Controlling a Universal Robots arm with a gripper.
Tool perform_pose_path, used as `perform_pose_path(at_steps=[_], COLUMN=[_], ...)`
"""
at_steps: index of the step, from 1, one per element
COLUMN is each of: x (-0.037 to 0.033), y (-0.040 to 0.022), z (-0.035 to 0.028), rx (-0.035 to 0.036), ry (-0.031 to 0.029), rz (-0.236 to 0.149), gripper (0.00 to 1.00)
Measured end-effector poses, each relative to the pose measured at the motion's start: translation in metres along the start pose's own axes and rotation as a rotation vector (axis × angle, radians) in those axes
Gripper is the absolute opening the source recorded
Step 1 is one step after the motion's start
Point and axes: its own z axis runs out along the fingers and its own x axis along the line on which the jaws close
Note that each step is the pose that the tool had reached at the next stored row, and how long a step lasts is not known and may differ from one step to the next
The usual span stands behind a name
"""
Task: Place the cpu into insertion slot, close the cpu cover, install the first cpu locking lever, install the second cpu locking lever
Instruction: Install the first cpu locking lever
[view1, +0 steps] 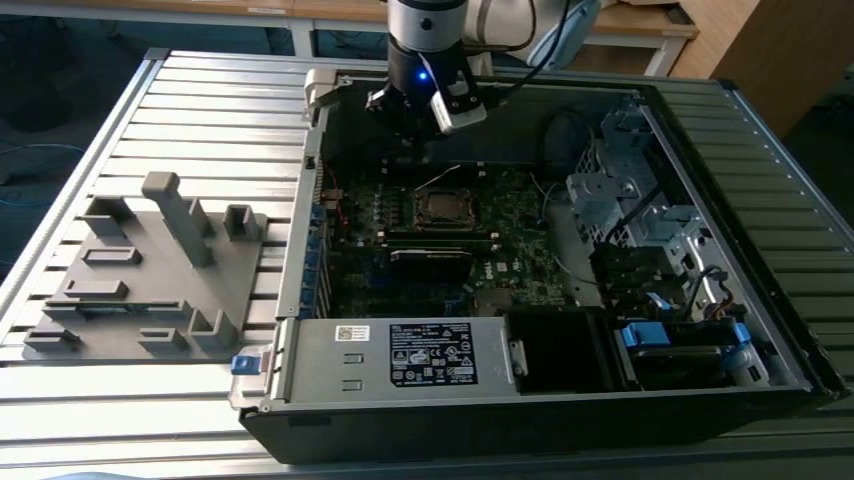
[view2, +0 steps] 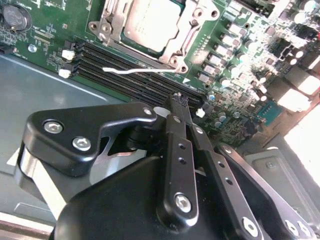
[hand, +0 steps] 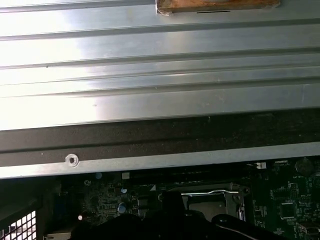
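**Q:** What do we gain from the exterior view?

**A:** The whole layout. One open computer case sits on the slatted counter. One grey fixture lies at 9 o'clock of the case. One labelled power supply lies at 6 o'clock of the insertion slot. The end effector hangs at 12 o'clock of that slot, over the board.

**Q:** And from the second wrist view?

**A:** The close detail. The cpu lies in the slot. Its dull metal top shows through the window of the cpu cover, which lies flat around it. The fingertips are pressed together, and we see nothing pinched between them.

**Q:** What does the first wrist view add?

**A:** The counter's slats beyond the case rim, and one wooden edge.

**Q:** What do we count around the socket?

**A:** One cpu, one slot and one cover. One thin silvery lever sticks up at a slant near the black memory slots, just beside the socket. There is also one coin cell.

**Q:** What is cut off or unclear?

**A:** In the second wrist view, part of the socket runs out of frame. In the first wrist view, the end effector's dark body covers part of it. We can tell, though, that the lever is not hooked.
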Motion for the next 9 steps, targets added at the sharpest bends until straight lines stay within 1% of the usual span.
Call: perform_pose_path(at_steps=[5, 9], x=[-0.0004, -0.0044], y=[0.0001, 0.0004], z=[0.0001, 0.0004], rx=[-0.0001, 0.0], ry=[0.0, 0.0], rz=[0.0, 0.0], gripper=[0.1, 0.1])
